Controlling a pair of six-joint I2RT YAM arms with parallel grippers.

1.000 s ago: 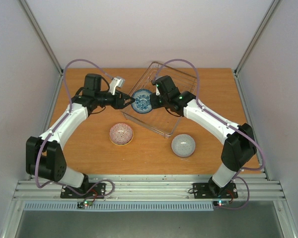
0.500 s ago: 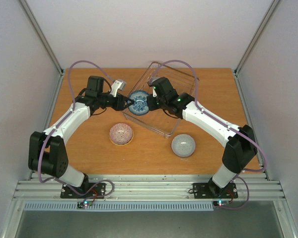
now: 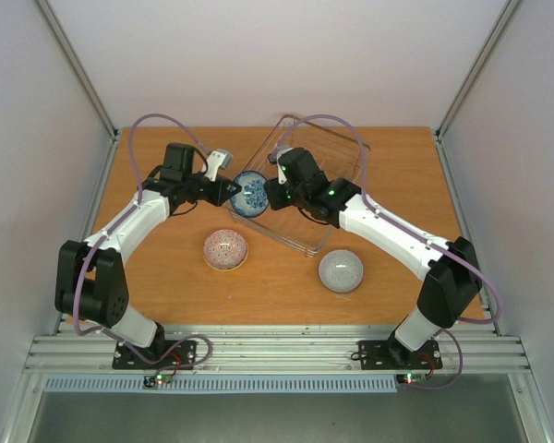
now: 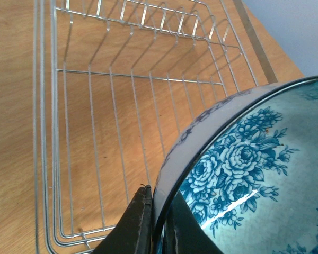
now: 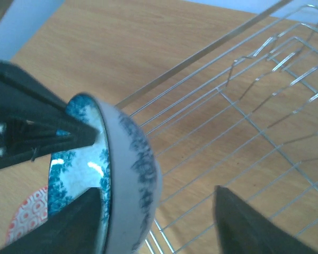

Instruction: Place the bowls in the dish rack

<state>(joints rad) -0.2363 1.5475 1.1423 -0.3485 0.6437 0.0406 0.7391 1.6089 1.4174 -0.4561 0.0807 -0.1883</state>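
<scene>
Centrally, the blue-and-white bowl (image 3: 252, 193) hangs clear of the table (image 3: 166, 277) at the left edge of the dish rack (image 3: 325, 175), tipped on its side so that its flowered inside faces away from the rack. The left gripper (image 3: 234, 191) reaches it from the side away from the rack and pinches its rim. In the left wrist view, that gripper's two dark fingers (image 4: 139, 219) are pressed on either side of the pale rim, one against the grey outside and one against the blue floral inside of the bowl (image 4: 244, 174), with the rack's wire floor (image 4: 122, 106) lying beyond. The right gripper (image 3: 275, 192) is letting go of the same bowl from over the rack. In the right wrist view its fingers (image 5: 243, 225) stand spread wide, one at the bowl's inner face and the other well off the outer wall, so the rim of the bowl (image 5: 135, 174) lies between them with a clear gap on the outer side; whether the inner finger touches cannot be told. The pink-red bowl (image 3: 225, 249) sits on the table off the rack's near-left side, well apart from it. The grey bowl (image 3: 341, 270) sits on the table just beyond the rack's near corner.
</scene>
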